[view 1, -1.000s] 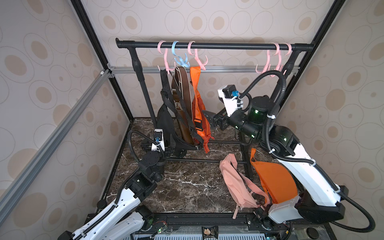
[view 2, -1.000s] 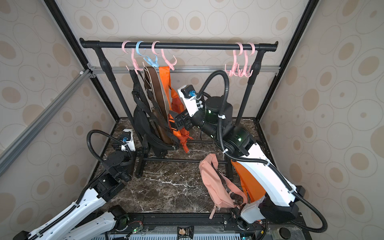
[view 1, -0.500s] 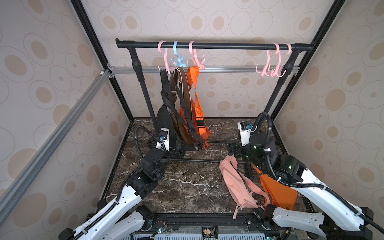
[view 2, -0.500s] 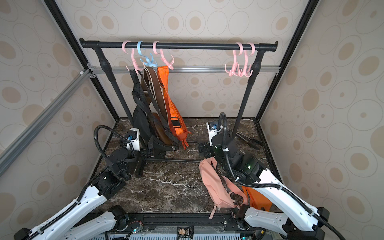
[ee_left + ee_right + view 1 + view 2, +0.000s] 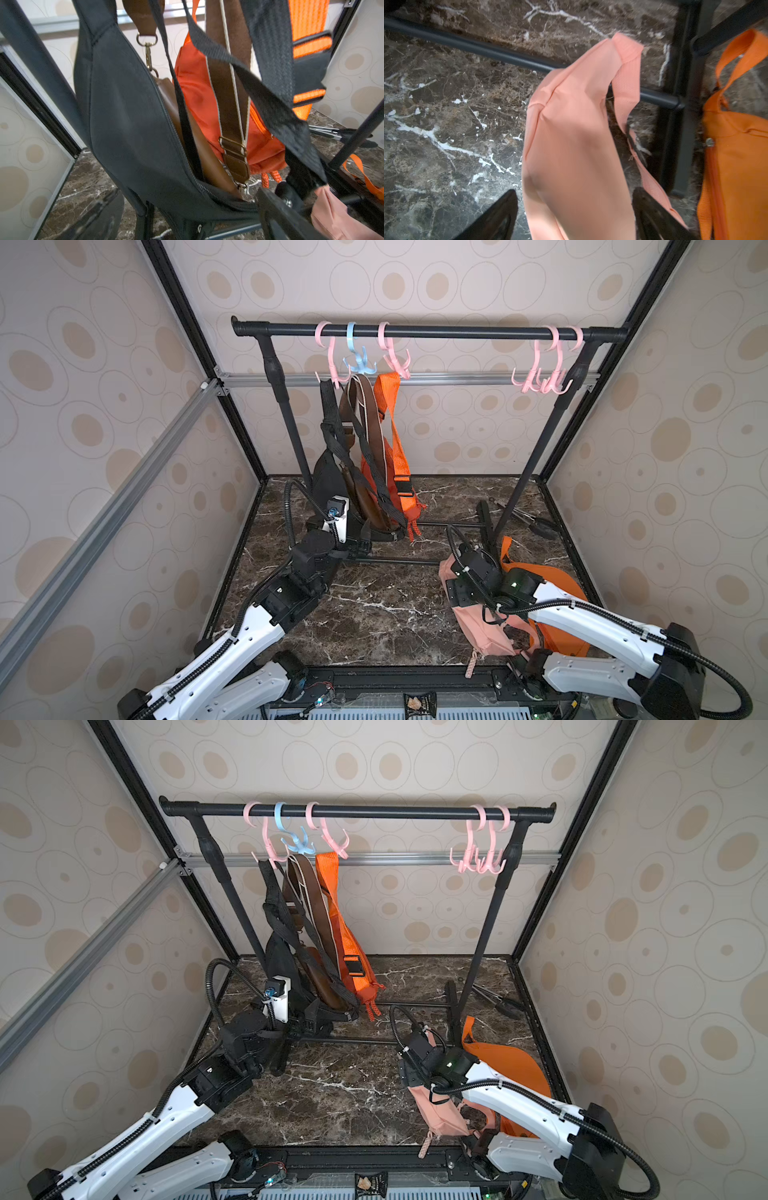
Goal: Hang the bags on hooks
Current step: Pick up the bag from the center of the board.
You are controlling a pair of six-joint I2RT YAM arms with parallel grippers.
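Bright even light, wide-angle edge warp; wrist cams blurry

I'm looking into a cell with walls (image 5: 457,281) papered cream with beige ovals, evenly lit. The floor (image 5: 374,614) is dark brown marble with white veins. Black corner posts (image 5: 198,348) and aluminium rails (image 5: 137,484) frame it. A black garment rack (image 5: 457,332) stands near the back wall.

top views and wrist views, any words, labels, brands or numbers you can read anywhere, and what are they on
No readable text: the pink bag, the orange bag beside it, the hanging black bag and the rail show no words, brands or numbers.
Small dark packet at the front edge: any print is too small to read.
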